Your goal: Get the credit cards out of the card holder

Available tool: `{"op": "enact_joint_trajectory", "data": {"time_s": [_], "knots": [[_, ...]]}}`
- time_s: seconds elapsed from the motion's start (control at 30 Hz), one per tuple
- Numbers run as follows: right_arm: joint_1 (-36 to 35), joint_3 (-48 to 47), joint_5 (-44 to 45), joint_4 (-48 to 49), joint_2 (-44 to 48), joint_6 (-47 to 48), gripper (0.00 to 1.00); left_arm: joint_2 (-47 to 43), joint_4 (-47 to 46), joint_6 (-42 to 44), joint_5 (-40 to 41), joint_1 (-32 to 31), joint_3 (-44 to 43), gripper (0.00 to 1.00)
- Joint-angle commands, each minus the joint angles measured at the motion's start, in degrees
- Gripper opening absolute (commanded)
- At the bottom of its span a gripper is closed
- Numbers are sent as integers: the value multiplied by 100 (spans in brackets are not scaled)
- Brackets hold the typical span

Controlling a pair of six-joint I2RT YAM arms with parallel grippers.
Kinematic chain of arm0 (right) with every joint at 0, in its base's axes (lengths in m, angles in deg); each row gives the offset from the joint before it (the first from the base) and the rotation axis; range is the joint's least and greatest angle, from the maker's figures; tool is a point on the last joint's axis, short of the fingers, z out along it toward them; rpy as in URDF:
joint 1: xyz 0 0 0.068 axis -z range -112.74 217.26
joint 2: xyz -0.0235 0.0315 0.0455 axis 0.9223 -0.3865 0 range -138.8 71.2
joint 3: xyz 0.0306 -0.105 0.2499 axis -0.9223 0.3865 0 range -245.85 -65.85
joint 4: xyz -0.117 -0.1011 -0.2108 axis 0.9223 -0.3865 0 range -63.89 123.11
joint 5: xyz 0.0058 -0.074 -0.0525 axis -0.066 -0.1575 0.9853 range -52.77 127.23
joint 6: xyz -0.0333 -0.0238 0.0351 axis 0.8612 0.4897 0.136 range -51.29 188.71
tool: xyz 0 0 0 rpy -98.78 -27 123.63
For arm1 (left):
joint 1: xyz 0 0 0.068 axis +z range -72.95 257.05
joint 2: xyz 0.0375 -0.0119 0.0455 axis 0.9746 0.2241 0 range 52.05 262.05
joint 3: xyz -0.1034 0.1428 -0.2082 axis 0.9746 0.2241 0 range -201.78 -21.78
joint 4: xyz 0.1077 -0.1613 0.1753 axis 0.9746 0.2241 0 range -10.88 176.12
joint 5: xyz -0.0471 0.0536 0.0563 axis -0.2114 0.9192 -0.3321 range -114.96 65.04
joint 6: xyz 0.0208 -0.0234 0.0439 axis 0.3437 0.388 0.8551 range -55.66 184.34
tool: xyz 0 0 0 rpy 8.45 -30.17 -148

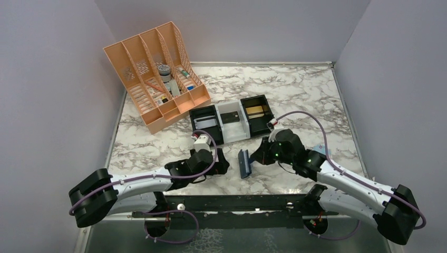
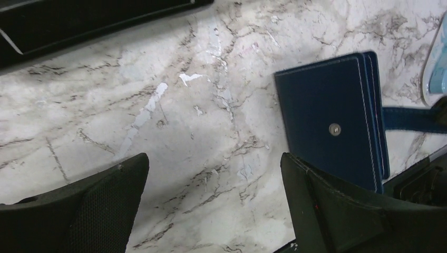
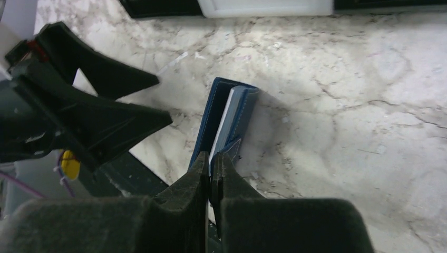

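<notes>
Right gripper (image 3: pixel 212 158) pinched tight on the card holder (image 3: pixel 224 110), at its strap end.
Left gripper (image 2: pixel 213 163) gapes wide, empty, just left of it; the pale edge between the holder's leaves is hard to identify.

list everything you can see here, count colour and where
file rack: one, orange, far left of table; contents too small to name
box trays: three, black-white-black, row at mid-table
credit card: several seen, silver-grey in the left black tray, black in the white tray, gold-tan in the right black tray
card holder: one, dark navy, on the table between the arms
table: one, white-grey marble
left pincer: black, open, beside the card holder
right pincer: black, shut on the card holder at its strap side
</notes>
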Motion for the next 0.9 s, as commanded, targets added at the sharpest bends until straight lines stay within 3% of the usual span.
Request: {"op": "enact_joint_trajectory", "data": {"time_s": [0.0,0.27,0.53,0.7,0.87], "knots": [[6,-228,-1137,363,-199,-49,1,-171,-138,130,-122,232,97,99],[5,-529,-2100,1279,-1152,-292,1,-1005,929,-264,230,248,85,99],[-32,-638,-2418,1708,-1759,-624,1,-2618,1940,-351,751,239,207,99],[-59,-452,-1766,1361,-1885,-640,1,-2690,2032,-197,542,239,209,98],[-58,-344,-752,800,-1634,-512,1,-2390,1366,-211,1,237,402,98]]}}
